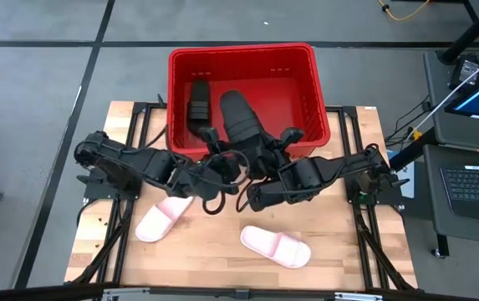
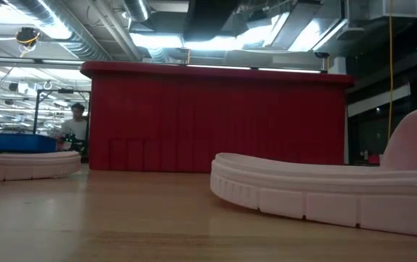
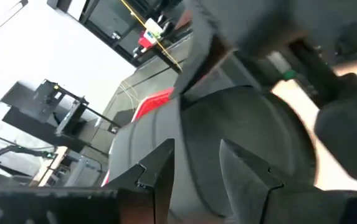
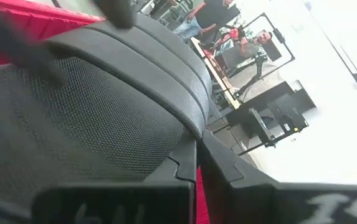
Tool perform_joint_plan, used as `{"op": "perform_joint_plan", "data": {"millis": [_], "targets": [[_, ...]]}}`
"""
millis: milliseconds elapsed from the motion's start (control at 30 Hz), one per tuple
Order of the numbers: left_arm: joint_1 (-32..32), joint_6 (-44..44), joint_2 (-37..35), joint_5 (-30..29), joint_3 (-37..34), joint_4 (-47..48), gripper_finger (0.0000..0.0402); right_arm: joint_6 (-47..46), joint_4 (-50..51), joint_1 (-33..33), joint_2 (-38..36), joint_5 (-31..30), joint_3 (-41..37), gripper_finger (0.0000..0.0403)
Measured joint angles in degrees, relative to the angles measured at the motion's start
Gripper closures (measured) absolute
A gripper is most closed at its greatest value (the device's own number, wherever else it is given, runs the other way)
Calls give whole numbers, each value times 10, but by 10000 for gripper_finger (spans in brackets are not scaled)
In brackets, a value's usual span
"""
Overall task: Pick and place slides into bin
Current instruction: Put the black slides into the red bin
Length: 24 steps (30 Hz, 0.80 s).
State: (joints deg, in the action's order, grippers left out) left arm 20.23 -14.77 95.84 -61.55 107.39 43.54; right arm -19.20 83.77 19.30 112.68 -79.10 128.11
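Note:
A red bin (image 1: 306,75) stands at the table's far edge; its near wall fills the low view (image 2: 215,120). One black slide (image 1: 197,102) lies inside it at the left. A second black slide (image 1: 241,117) is up over the bin's near rim. Both grippers are at its near end: my left gripper (image 1: 222,157) on its left, my right gripper (image 1: 260,163) on its right. Two pale pink slides lie sole-down on the table, one at near left (image 1: 162,219), one at near middle (image 1: 275,245). My left gripper has the black slide's near end (image 3: 203,149) beyond the tips of its two fingers (image 3: 156,171), which stand a little apart and empty. It comes level from the table's left. The slide is clear of the table. My right gripper pinches a thin edge of the black slide (image 4: 194,127) between its two fingers (image 4: 228,171), which stand almost together. It comes from the table's right and near side. Strap or sole rim, I cannot tell. The slide's far part reaches over the bin.
The pink slides show in the low view, one close at the right (image 2: 324,189), one at the left (image 2: 26,164). Bare wood lies between them and the bin. Desks with a laptop (image 1: 473,180) stand right of the table. A person (image 2: 73,131) is in the room behind.

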Motion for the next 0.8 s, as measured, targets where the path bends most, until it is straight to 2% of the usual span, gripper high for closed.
{"op": "perform_joint_plan", "data": {"millis": [233,433,800], "targets": [[-14,-46,9,-6,0,0,279,1,-6,-4,0,0,0,395],[-28,-56,6,-54,0,0,279,-1,-14,-4,0,0,0,395],[-49,-68,6,-17,0,0,281,2,-38,-4,0,2,0,395]]}}
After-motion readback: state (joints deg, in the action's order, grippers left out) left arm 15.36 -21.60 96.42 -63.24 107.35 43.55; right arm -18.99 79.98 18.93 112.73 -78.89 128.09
